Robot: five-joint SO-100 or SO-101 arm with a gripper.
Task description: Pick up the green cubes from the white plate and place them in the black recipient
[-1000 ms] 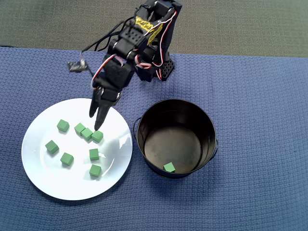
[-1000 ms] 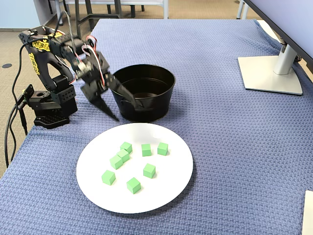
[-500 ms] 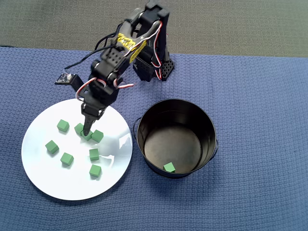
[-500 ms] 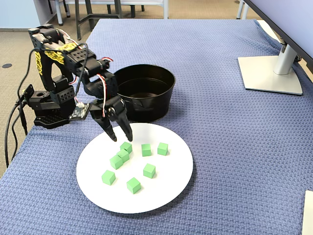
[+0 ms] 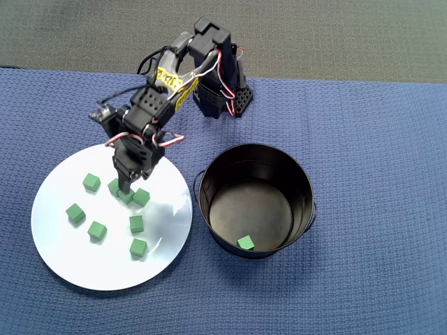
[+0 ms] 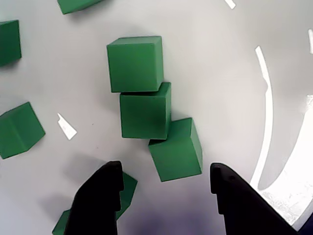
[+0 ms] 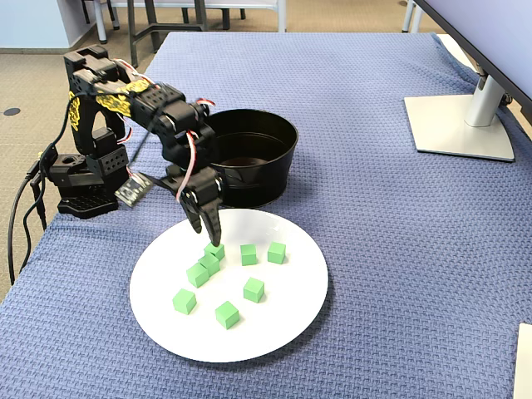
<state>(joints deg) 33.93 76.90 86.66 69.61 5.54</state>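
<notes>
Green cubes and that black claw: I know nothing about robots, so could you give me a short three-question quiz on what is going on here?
1. True or false: the black pot is empty.
2. How many green cubes lie on the white plate? A six, B eight, C ten.
3. Fill in: in the wrist view the claw is ___ (open or shut) just above the plate.
Key: 1 false, one cube lies inside; 2 B; 3 open.
</notes>
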